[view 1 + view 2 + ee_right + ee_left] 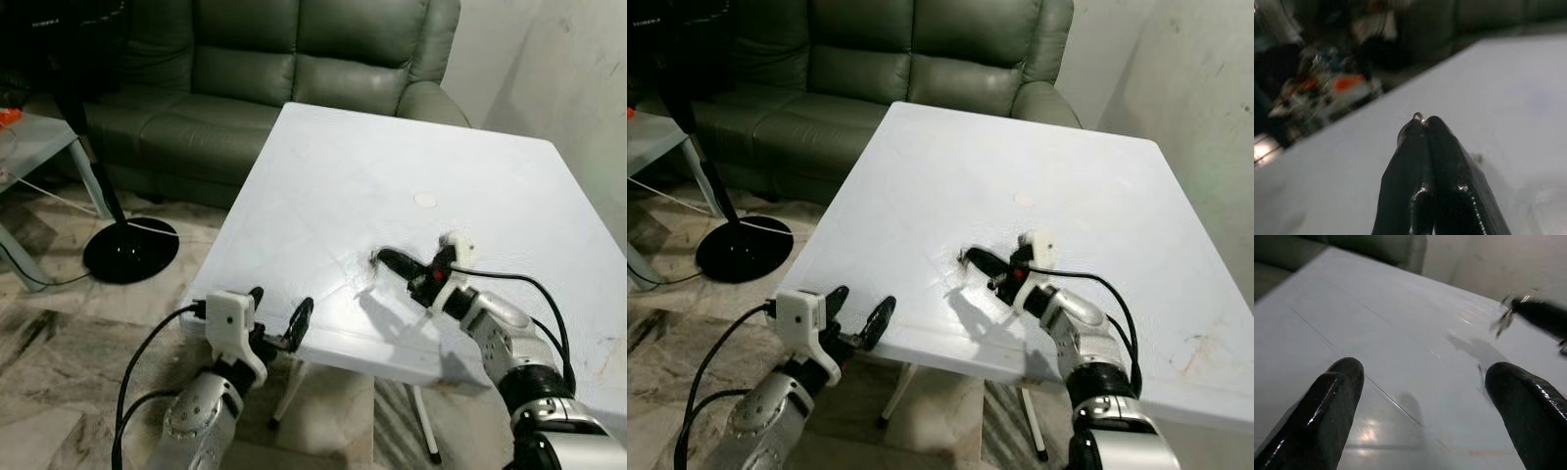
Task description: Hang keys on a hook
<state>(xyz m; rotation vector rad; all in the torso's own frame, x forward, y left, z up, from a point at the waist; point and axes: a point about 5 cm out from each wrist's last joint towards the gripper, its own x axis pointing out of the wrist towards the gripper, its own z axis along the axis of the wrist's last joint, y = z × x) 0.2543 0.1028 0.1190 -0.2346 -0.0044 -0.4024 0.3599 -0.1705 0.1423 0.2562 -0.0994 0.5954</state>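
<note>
Right pincer (380, 259), fingers pressed together on the keys (371, 262), holds them just above the white counter (323, 176). Left pincer (279, 311), fingers spread wide and empty, hovers at the counter's near edge. No legible writing on anything.

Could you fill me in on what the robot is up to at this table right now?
The right gripper has its jaws shut on a set of keys, holding them just above the white table. The left gripper waits with its jaws open at the table's near edge, holding nothing. A green sofa stands behind the table. I can't make out a hook.
</note>
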